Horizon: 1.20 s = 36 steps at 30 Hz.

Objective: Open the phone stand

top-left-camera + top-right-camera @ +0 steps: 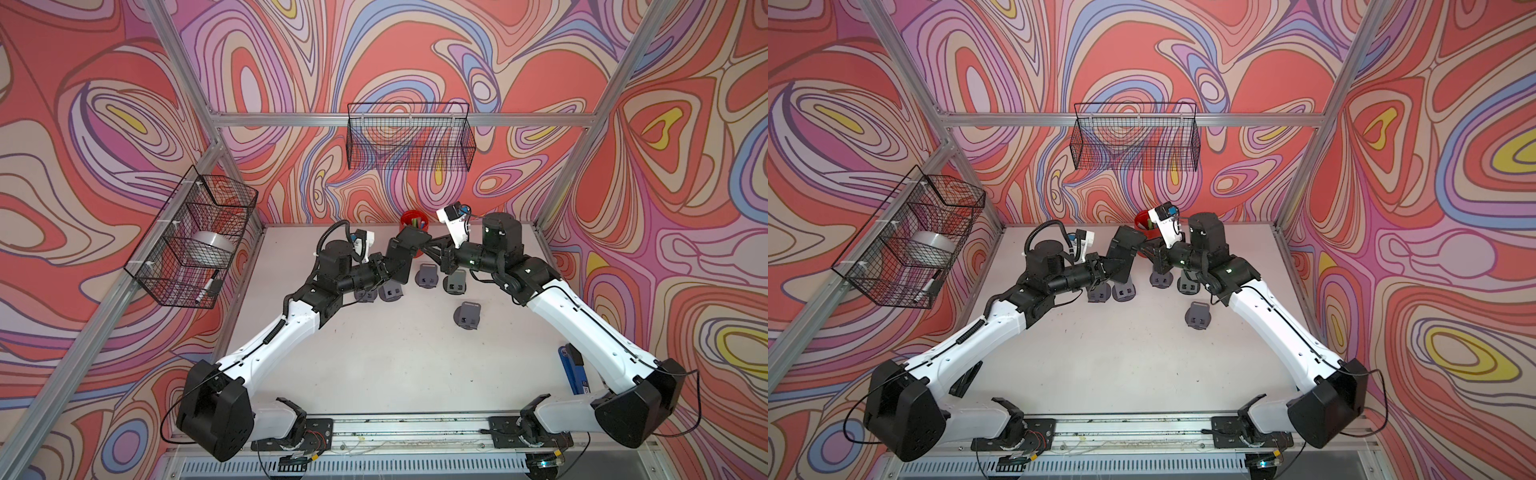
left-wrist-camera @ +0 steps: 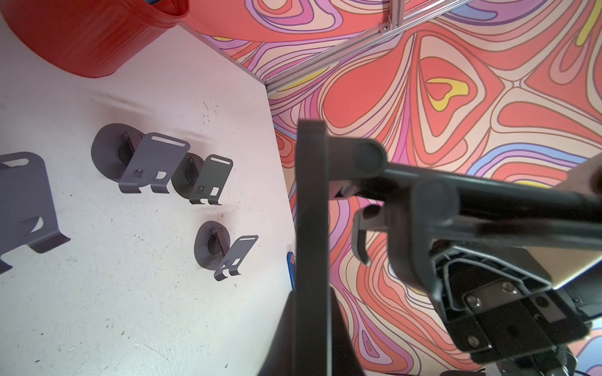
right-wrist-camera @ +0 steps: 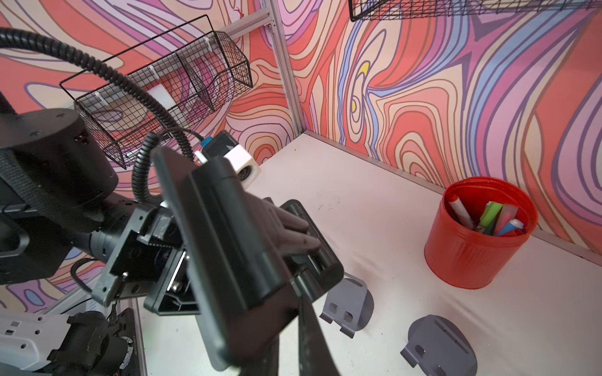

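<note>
Phone stand (image 1: 405, 249) off worktop (image 1: 374, 353); left hand (image 1: 388, 270) clamps base plate (image 1: 398, 262), right hand (image 1: 426, 248) pinches top plate (image 1: 413, 238); hold left steady, swing right slowly, no twisting.

At table (image 1: 374, 365) back edge, centre: bucket (image 1: 408, 216), markers (image 3: 488, 219) inside. Just before bucket, aloft: phone stand (image 1: 405, 249). Below it, on table, two pairs of small stands: left pair (image 1: 390, 291), right pair (image 1: 427, 276). One more small stand (image 1: 468, 316) alone, nearer front, right of centre. On back wall above bucket: back-wall basket (image 1: 409, 137). On left wall: left-wall basket (image 1: 195, 241), with tape roll (image 1: 210, 245) in middle compartment, pen (image 1: 206, 287) in nearest.
</note>
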Each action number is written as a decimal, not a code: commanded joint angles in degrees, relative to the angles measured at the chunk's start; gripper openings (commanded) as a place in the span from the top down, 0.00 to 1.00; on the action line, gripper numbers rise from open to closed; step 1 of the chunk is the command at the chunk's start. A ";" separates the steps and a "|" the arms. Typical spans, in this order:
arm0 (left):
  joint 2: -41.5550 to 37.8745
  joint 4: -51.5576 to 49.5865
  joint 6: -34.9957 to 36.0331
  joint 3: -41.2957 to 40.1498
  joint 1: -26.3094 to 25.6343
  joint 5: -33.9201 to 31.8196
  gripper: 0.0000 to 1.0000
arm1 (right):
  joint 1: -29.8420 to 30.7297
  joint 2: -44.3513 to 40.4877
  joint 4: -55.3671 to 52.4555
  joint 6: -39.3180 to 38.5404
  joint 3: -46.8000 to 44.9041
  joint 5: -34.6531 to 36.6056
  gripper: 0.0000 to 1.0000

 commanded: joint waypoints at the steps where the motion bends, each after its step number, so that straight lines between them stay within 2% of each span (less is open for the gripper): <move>1: -0.49 4.94 1.67 1.51 -0.50 2.32 1.00 | 0.50 1.05 2.70 2.27 1.19 -5.88 0.92; 9: -1.17 2.16 4.95 1.68 -0.46 1.72 1.00 | -0.19 1.42 5.40 4.56 1.22 -11.34 0.99; 20: -1.04 0.63 11.53 0.16 -0.43 -2.70 1.00 | -0.31 -0.06 8.53 9.21 1.76 -21.03 1.00; 24: -0.27 4.41 9.97 -1.01 -0.48 -1.60 1.00 | -0.33 -0.39 6.96 8.85 1.75 -20.01 0.94; 29: -0.05 7.81 8.19 -1.09 -1.02 1.49 1.00 | -0.33 0.57 5.34 6.93 1.53 -16.45 0.73; 31: -0.40 8.07 8.11 -1.04 -1.29 2.28 1.00 | -0.31 1.18 5.87 6.72 1.66 -16.36 0.67; 34: -0.90 7.48 8.37 -1.10 -1.50 2.40 1.00 | -0.37 1.76 7.23 7.02 2.05 -16.70 0.68; 36: -1.35 7.14 8.86 -1.63 -1.48 1.76 1.00 | -0.35 1.89 8.33 7.57 2.01 -17.86 0.79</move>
